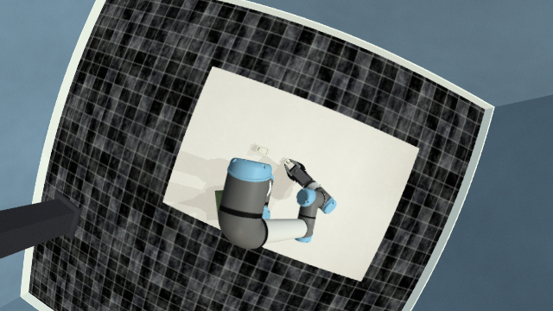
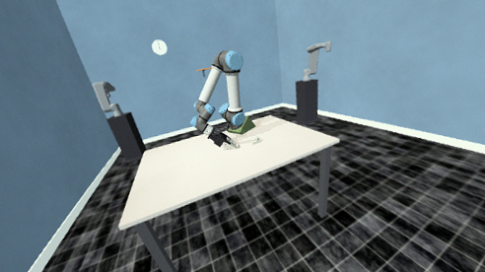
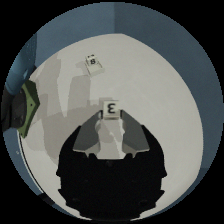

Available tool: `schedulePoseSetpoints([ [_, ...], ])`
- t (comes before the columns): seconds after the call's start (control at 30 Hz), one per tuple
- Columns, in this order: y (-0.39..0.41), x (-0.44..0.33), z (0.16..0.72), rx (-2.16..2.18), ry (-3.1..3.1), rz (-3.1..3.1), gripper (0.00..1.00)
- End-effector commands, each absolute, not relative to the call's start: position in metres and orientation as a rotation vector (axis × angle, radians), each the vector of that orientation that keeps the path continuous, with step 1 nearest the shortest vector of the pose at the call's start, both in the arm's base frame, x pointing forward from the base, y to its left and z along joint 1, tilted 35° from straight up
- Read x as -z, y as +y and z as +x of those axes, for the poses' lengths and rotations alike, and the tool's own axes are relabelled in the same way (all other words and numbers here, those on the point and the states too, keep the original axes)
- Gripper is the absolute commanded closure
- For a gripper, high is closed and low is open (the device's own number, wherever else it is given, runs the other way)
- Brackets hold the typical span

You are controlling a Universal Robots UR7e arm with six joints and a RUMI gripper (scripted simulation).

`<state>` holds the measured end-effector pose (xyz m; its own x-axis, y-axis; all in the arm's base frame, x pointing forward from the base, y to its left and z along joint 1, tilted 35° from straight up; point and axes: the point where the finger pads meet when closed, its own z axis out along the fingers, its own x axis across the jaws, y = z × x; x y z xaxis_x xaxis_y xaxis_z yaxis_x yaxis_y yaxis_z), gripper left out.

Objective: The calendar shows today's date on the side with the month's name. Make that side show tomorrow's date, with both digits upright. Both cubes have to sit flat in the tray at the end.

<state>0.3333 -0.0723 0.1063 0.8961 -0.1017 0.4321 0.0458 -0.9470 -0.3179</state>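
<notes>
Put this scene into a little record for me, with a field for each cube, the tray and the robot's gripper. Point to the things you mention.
Cube at gripper: small off-white cube (image 1: 288, 161) (image 3: 111, 107), black "3" facing the wrist view
Gripper: black two-jaw gripper (image 1: 289, 163) (image 2: 231, 146) (image 3: 111, 110), fingertips either side of that cube; firm grip or not, cannot tell
Tray: small off-white tray (image 1: 264, 151) (image 2: 255, 142) (image 3: 95, 70), apart from the gripper
Cube in tray: second off-white cube (image 1: 259, 149) (image 2: 258, 138) (image 3: 92, 60), black "8" visible
Month name: not readable
</notes>
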Motion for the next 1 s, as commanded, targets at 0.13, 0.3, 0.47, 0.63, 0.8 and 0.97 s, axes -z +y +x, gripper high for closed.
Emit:
schedulePoseSetpoints([
  [0.13,-0.0708,-0.1058,0.3336,0.648,0.039,-2.738,0.72],
  [0.3,-0.0708,-0.1058,0.3336,0.648,0.039,-2.738,0.60],
  [0.47,-0.0708,-0.1058,0.3336,0.648,0.039,-2.738,0.60],
  [0.63,-0.0708,-0.1058,0.3336,0.648,0.039,-2.738,0.60],
  [0.8,-0.0708,-0.1058,0.3336,0.648,0.039,-2.738,0.60],
  [0.97,-0.0711,-0.1090,0.3330,0.651,0.039,-2.741,0.60],
])
